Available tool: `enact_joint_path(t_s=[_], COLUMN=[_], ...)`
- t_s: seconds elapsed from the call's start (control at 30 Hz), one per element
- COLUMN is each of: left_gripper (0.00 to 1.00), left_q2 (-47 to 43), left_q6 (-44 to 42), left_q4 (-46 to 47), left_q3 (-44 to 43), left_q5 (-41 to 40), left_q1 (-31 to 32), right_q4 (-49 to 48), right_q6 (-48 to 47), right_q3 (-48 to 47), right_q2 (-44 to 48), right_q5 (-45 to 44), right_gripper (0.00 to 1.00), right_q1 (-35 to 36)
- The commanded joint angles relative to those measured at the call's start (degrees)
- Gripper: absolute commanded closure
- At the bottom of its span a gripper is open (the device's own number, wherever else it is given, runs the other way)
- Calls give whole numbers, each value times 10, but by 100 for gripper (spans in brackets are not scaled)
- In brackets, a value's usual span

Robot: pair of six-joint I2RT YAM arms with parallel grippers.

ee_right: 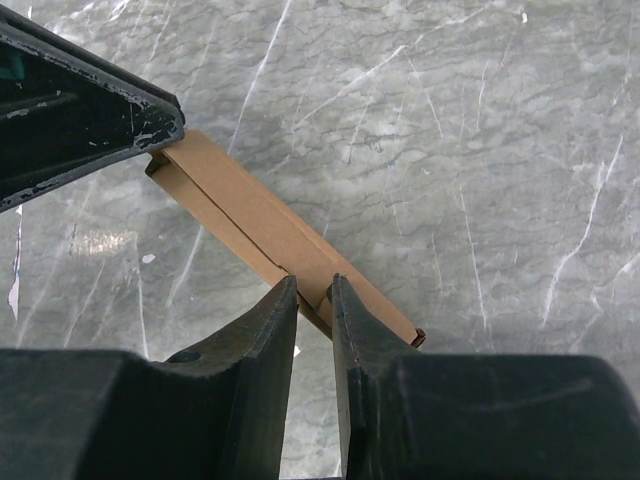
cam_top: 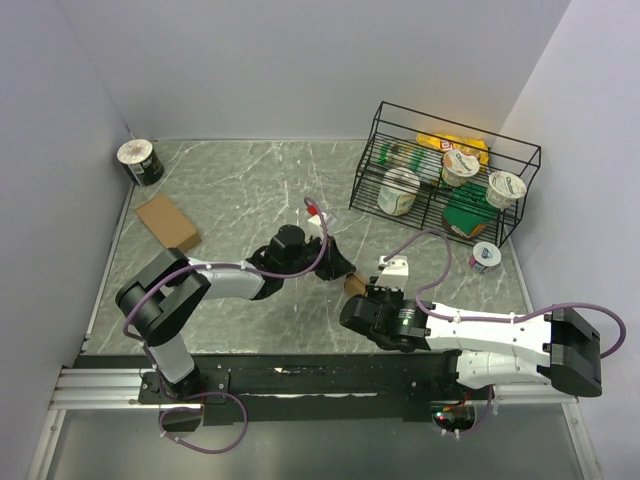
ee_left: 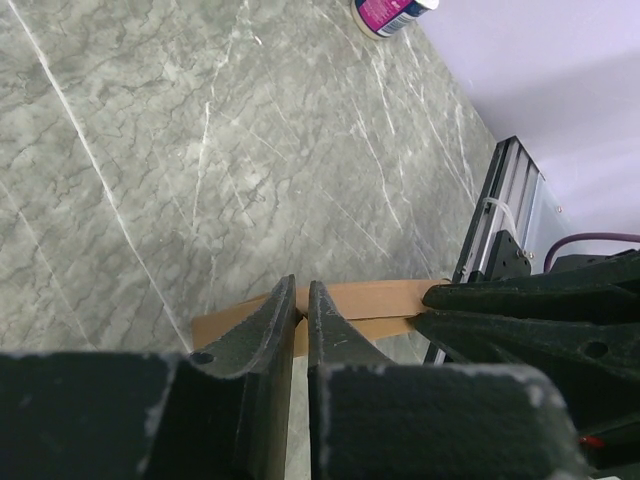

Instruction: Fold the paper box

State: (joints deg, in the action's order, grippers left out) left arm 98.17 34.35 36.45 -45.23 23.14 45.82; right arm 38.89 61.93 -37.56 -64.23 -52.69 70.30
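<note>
1. Presently both arms meet near the middle of the marble-patterned table [cam_top: 240, 180]. The paper box [ee_right: 255, 210], a slim, flattened piece of brown cardboard, sits between their two grippers.
2. The left gripper [ee_left: 302, 305] is pinched down on one end of the paper box. The cardboard's edge is nipped between its fingertips with hardly any gap.
3. The right gripper [ee_right: 312, 295] is clamped on the paper box too, along its long edge. A short stretch of the cardboard sticks out just past its fingers.
4. From the right gripper, the paper box runs slantwise away towards the left gripper, whose dark finger touches the far end. That end shows a slightly open fold.
5. From the left gripper, the right gripper's fingers lie to the right, touching the other end of the cardboard.
6. I cannot tell whether the paper box rests on the table or hangs just above it.
7. Ahead of the left gripper and well apart from it, a small foil-topped pot [cam_top: 485, 257] stands on the table.
8. Beyond both grippers, on the right gripper's side, a black wire rack [cam_top: 460, 126] holds more pots and packets.
9. Well behind the left gripper, past its arm, lies another brown cardboard box [cam_top: 167, 222]. Further off in the corner is a dark roll [cam_top: 140, 162].
</note>
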Motion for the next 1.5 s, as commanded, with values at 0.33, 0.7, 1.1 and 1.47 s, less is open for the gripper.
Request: enact_joint_path(t_s=[0.33,0.7,1.1,1.47], left_gripper=[92,94,94,95], left_q2=[-6,11,33,34], left_q6=[-17,-40,-36,-22], left_q4=[-46,-55,-31,-9], left_q3=[68,81,120,158], left_q5=[0,-32,-78,-103], left_q1=[4,28,66,90], right_q4=[72,61,45,43], right_q6=[11,6,-9,-8], right_q3=[28,38,48,57], right_q2=[-11,11,24,43], right_q5=[45,48,53,51], right_gripper=[71,62,62,62], right_q1=[3,4,4,4])
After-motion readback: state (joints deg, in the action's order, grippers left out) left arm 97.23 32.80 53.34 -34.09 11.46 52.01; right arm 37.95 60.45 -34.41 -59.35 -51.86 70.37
